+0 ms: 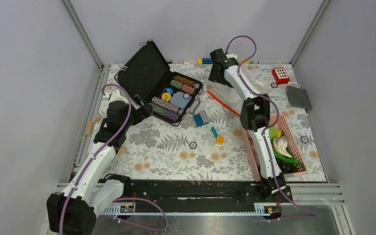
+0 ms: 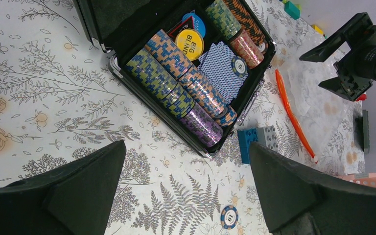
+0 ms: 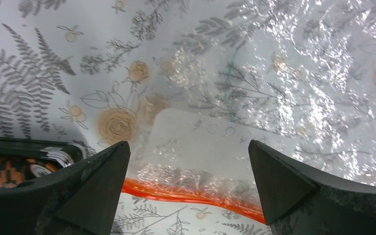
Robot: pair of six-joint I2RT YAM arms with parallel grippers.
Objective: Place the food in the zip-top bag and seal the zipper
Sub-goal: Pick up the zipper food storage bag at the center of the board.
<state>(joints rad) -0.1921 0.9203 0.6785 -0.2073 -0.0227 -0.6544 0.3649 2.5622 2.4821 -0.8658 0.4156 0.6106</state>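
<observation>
The zip-top bag (image 1: 225, 93) lies flat and clear on the floral cloth at the back. Its orange-red zipper (image 1: 223, 104) runs diagonally, and its small white slider (image 2: 315, 159) sits at the near end. My right gripper (image 1: 217, 73) hangs open just above the bag. In the right wrist view the zipper (image 3: 186, 193) and the white label (image 3: 200, 142) lie between its fingers (image 3: 90, 183), untouched. The food (image 1: 281, 147) lies in the pink basket (image 1: 296, 128) at the right. My left gripper (image 1: 143, 108) is open and empty by the poker case, above bare cloth (image 2: 186, 171).
An open black case (image 1: 169, 93) of poker chips stands at the back left. Blue and grey bricks (image 1: 200, 118) and small loose bricks (image 1: 217, 135) lie mid-table, with a single chip (image 1: 193, 145). A red piece (image 1: 280, 75) and a grey baseplate (image 1: 298, 97) sit back right.
</observation>
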